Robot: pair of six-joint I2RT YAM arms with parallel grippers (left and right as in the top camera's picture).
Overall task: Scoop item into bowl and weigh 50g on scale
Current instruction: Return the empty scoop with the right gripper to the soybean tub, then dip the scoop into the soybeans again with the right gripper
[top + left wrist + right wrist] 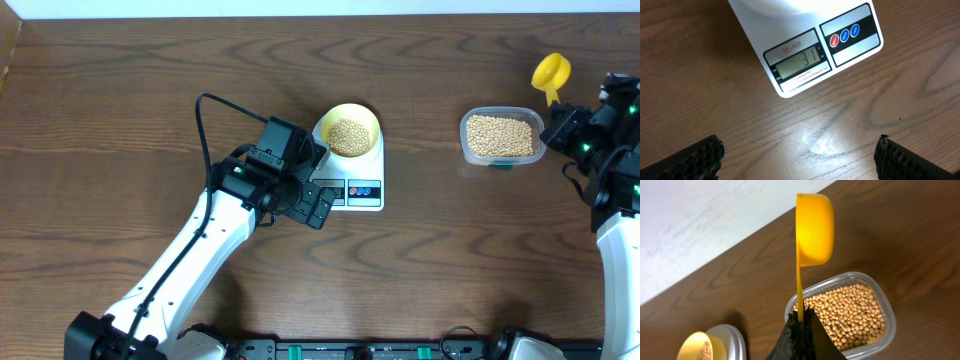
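Wooden desk [120, 120] is carrying one scale [358, 190] topped by one bowl [349, 112] of beans [348, 137], left hand [319, 207] gaping wide just before its display, right hand [802, 330] pinching one scoop [812, 230] beside one tub [463, 138].

We take this for a robotics lab bench: a black equipment rail [360, 350] well behind our fingers [790, 340], bare wood-grain table [100, 120] beneath them, plain white surface [700, 225] beyond.

Bare table [422, 150] separates scale [366, 190] and tub [464, 138]; left tool [799, 157] crowds the scale's front-left, scoop [550, 72] the tub's far corner.
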